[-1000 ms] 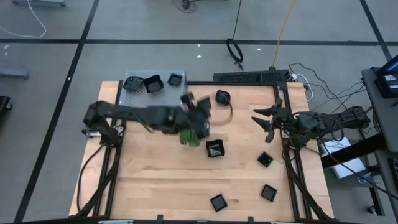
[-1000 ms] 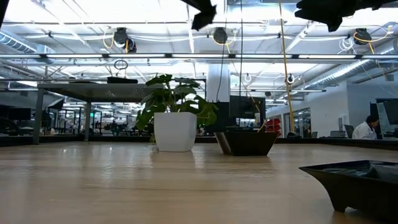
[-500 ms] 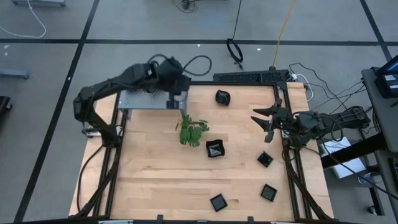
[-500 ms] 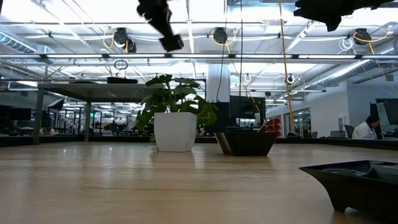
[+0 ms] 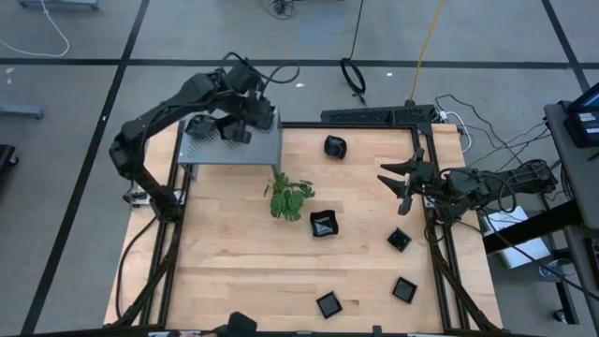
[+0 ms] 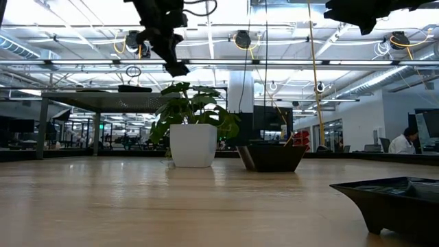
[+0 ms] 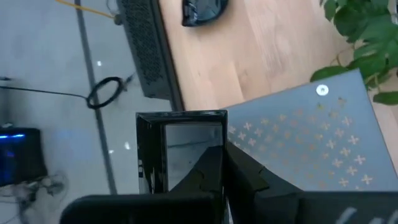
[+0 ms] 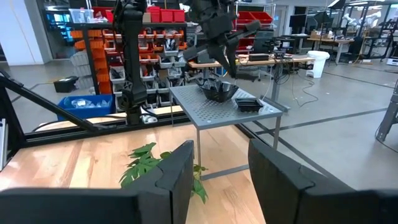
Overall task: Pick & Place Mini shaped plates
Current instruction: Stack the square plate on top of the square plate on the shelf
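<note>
Clenched on a square plate [image 7: 181,152], the left jaws [image 5: 245,120] apparently now hover over the grey box [image 5: 229,148].

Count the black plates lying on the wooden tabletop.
5: rounded plate at the far edge, square plate beside the plant sprig, three plates near the right arm's side. Others on the grey box may be hidden.

I see the metal stand [image 5: 229,150] at the table's [image 5: 243,262] far left corner, with the left gripper [image 5: 245,124] above it, holding a square plate [image 7: 180,155]. The plant sprig [image 5: 290,198] lies just in front of the stand. One plate [image 5: 335,146] sits far centre, another [image 5: 323,224] beside the sprig, three more [image 5: 399,240] toward the near right. The right gripper [image 5: 402,180] hangs over the right edge.
</note>
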Tool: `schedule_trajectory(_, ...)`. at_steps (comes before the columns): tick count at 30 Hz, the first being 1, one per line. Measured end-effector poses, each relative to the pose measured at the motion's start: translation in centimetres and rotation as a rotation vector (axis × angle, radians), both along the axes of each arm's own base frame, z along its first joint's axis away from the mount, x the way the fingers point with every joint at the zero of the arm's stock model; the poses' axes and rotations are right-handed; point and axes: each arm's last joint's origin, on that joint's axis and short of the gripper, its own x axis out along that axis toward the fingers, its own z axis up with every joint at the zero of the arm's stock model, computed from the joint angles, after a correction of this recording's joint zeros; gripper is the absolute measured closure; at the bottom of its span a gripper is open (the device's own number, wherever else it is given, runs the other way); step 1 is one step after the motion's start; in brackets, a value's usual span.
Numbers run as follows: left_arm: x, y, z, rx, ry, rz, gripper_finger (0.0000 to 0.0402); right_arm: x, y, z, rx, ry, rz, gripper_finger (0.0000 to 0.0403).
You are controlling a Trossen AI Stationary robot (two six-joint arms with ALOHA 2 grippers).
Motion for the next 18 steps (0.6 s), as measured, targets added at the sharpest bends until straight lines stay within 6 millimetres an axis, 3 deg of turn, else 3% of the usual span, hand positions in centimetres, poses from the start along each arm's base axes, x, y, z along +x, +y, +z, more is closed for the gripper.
schedule_trajectory(11, 0.0, 0.6, -3.1, -0.016, 0.046, -0.083, 0.0394, 0.0, 0.0, 0.0, 0.000, 0.000, 0.000, 0.0261)
schedule_trajectory(18, 0.1, 0.5, -3.4, -0.015, 0.051, -0.093, 0.0395, 0.0, 0.0, 0.0, 0.000, 0.000, 0.000, 0.0261)
